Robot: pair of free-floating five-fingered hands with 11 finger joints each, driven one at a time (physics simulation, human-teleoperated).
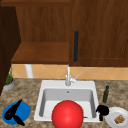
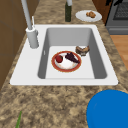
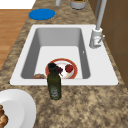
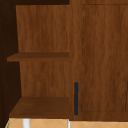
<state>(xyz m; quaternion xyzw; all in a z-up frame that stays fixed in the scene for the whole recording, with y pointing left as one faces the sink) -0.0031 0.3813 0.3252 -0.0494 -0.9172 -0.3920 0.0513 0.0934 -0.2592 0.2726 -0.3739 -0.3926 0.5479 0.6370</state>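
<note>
My left hand (image 1: pixel 13 113) floats over a blue plate (image 1: pixel 25 110) on the counter left of the sink (image 1: pixel 40 105), its fingers straight and spread, holding nothing. My right hand (image 1: pixel 102 110) hovers at the sink's front right corner, fingers curled on nothing, just left of a white plate (image 1: pixel 111 121) carrying brown food (image 1: pixel 119 119). A big red round shape (image 1: pixel 67 115) blocks the front view of the sink's front edge. In the basin lies a red-rimmed plate (image 2: pixel 53 62) with a small red fruit (image 2: pixel 59 59) and a purple item (image 2: pixel 72 57); a brown item (image 2: pixel 82 50) lies beside it.
A dark green bottle (image 1: pixel 106 94) stands on the counter right of the sink, behind the white plate. The faucet (image 1: pixel 68 76) rises at the sink's back. A potted plant (image 1: pixel 9 82) sits far left. Above hang an open shelf (image 1: pixel 42 52) and a cabinet door handle (image 1: pixel 76 46).
</note>
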